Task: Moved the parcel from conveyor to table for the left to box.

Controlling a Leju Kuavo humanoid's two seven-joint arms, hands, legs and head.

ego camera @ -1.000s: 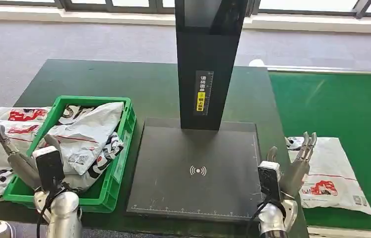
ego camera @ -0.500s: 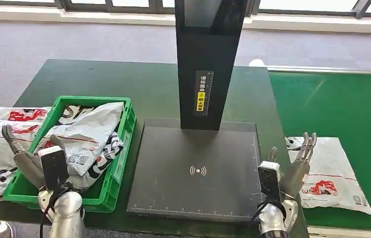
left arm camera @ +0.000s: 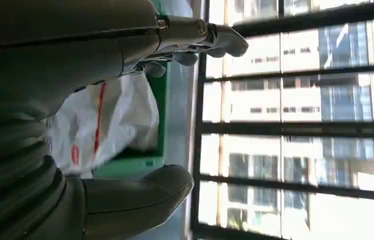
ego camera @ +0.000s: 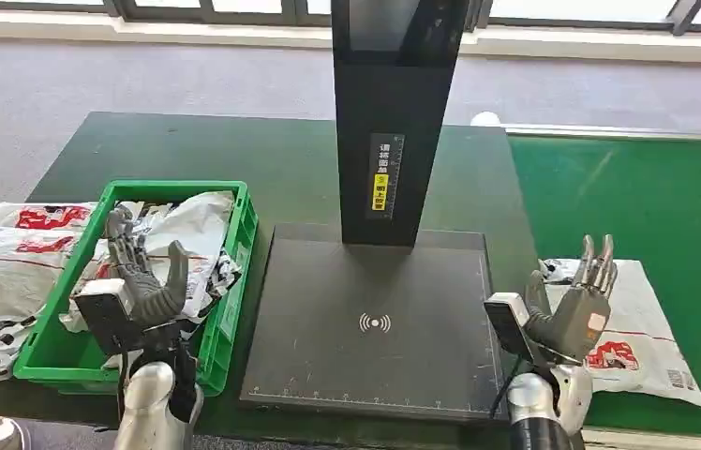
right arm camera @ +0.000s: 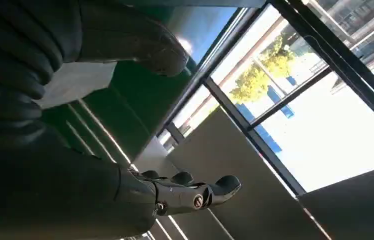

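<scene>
White plastic, red-printed: the parcel [ego camera: 630, 328] lies flat on the green conveyor [ego camera: 647, 197], just beside the scanner pad [ego camera: 375, 323] on its right, and I have not taken it up yet. From the head view, my right hand [ego camera: 574, 314] is raised over the parcel's near corner, at the pad's right edge, fingers spread and holding nothing. My left hand [ego camera: 145, 286] hovers above the green crate [ego camera: 227, 309] that sits just left of the pad, also spread and empty; the crate already holds parcels, and more white bags [ego camera: 0, 258] lie on the table beyond the crate, farther from the pad.

At my left wrist, I see my thumb [left arm camera: 140, 192] and dark fingers [left arm camera: 200, 40] held well apart with nothing between them, and the crate's green wall [left arm camera: 135, 165] with a white bag inside it beyond them.

At my right wrist, thumb [right arm camera: 140, 45] and fingers [right arm camera: 195, 192] are likewise parted around empty air, with a patch of the white parcel [right arm camera: 75, 82] on green belting behind.

I judge this to be the reach before the first grasp. Next my right hand needs to lower onto the parcel, close on the slack film near its edge, and carry it across onto the pad, where my left hand can take it for the crate. Thin plastic lying flat may slip from the fingers.
</scene>
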